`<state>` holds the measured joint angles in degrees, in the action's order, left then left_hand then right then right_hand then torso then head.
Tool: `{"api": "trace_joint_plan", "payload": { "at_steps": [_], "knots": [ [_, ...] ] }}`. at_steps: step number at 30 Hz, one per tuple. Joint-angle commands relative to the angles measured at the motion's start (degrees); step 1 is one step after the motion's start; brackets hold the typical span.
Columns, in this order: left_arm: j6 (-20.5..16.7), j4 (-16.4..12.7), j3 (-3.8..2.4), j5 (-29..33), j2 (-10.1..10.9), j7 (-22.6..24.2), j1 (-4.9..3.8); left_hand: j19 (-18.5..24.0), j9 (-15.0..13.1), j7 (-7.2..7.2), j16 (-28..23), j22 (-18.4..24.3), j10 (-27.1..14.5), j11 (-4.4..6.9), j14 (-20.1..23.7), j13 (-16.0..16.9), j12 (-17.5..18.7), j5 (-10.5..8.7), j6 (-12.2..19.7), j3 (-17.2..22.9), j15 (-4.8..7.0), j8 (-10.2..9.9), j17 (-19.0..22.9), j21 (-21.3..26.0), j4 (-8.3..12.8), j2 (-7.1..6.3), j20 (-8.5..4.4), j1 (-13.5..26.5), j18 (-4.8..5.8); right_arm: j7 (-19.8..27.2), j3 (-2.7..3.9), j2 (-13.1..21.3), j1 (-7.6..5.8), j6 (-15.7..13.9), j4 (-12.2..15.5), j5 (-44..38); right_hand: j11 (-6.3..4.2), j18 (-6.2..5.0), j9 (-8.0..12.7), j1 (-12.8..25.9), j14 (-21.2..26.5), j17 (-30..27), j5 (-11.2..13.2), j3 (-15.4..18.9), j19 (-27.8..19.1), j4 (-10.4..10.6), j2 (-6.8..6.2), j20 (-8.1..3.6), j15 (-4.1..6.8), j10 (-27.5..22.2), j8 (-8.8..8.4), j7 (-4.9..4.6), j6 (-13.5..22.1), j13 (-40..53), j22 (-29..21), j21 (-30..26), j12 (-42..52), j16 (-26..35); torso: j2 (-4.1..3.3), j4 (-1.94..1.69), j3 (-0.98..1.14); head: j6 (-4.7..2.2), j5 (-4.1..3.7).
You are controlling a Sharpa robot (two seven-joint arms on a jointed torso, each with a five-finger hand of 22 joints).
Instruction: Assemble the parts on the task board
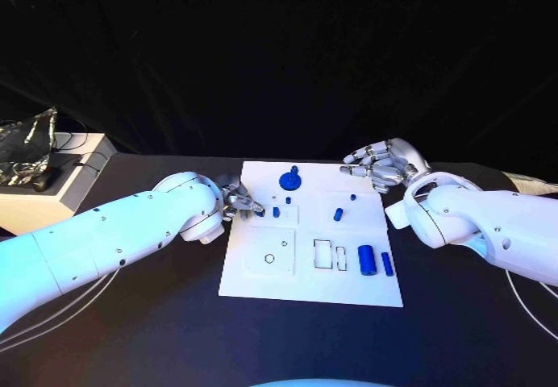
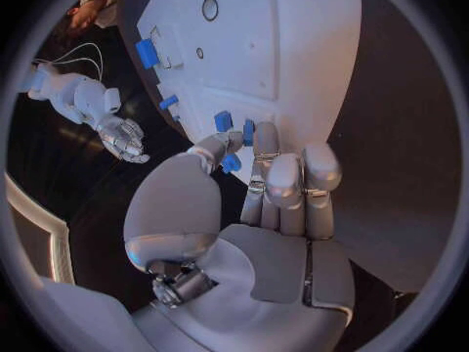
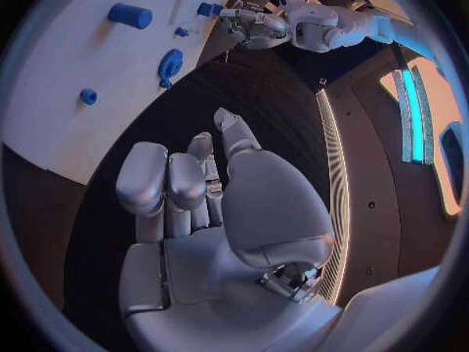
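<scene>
The white task board lies in the middle of the black table. My left hand is at the board's left edge, and thumb and finger pinch a small blue part just above the board. Two small blue pegs stand close beside it. A blue round part sits near the far edge, a blue peg at mid-board, and a blue cylinder with a shorter one at the right. My right hand hovers by the board's far right corner, fingers loosely bent, holding nothing.
A white box with a crinkled foil bag and cables stands at the table's far left. The board has an empty round recess and rectangular slots. Black table surrounds the board.
</scene>
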<state>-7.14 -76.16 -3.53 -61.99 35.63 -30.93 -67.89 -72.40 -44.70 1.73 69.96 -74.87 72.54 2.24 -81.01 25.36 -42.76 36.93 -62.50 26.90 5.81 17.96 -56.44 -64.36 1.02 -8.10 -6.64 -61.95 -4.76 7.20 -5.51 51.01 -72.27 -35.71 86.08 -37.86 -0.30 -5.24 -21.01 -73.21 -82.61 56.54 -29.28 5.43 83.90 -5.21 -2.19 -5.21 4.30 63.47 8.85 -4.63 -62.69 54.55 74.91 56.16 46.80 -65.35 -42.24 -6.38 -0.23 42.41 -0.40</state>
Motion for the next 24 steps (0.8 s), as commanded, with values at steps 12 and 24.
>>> {"api": "trace_joint_plan", "payload": {
  "at_steps": [12, 24],
  "knots": [
    [-0.72, 0.86, 0.03, -0.98, -0.87, 0.62, 0.52, -0.3, -0.24, -0.33, -0.23, -0.04, 1.6, 1.4, 0.11, 0.15, 0.36, 0.17, -0.85, 7.44, 0.48, -0.32, 0.08, -0.09, 6.86, 0.21, 0.17, -0.85, 0.49, 0.59, 0.03, 0.0, 0.04, 0.62, 0.1, -0.19, -0.07, 0.15, 0.05, 0.43, -0.01, 0.06, -0.15, -0.11, 2.7, 0.11, 0.09, 0.19, -0.06, 0.25, -0.15, -0.2, -0.23, 0.03, 7.38, -0.22, -0.23, 0.16, 0.03, 0.0, -0.04, 0.2, -0.01],
    [0.43, 1.33, 0.07, -1.83, -1.25, 0.01, 0.88, -0.31, -0.4, -0.27, -0.3, -0.08, 1.48, 1.36, 0.12, 0.22, 0.37, 0.09, -0.75, 7.38, 0.46, -0.39, 0.16, -0.11, 6.72, 0.23, 0.21, -0.99, 0.46, 0.42, 0.03, 0.05, 0.05, 0.83, 0.07, -0.19, -0.08, 0.16, 0.07, 0.51, -0.01, 0.16, -0.05, -0.08, 2.74, 0.12, 0.21, 0.18, -0.06, 0.26, -0.22, -0.18, -0.29, 0.14, 7.39, -0.27, -0.25, 0.1, 0.04, -0.03, 0.01, 0.32, -0.19]
  ]
}}
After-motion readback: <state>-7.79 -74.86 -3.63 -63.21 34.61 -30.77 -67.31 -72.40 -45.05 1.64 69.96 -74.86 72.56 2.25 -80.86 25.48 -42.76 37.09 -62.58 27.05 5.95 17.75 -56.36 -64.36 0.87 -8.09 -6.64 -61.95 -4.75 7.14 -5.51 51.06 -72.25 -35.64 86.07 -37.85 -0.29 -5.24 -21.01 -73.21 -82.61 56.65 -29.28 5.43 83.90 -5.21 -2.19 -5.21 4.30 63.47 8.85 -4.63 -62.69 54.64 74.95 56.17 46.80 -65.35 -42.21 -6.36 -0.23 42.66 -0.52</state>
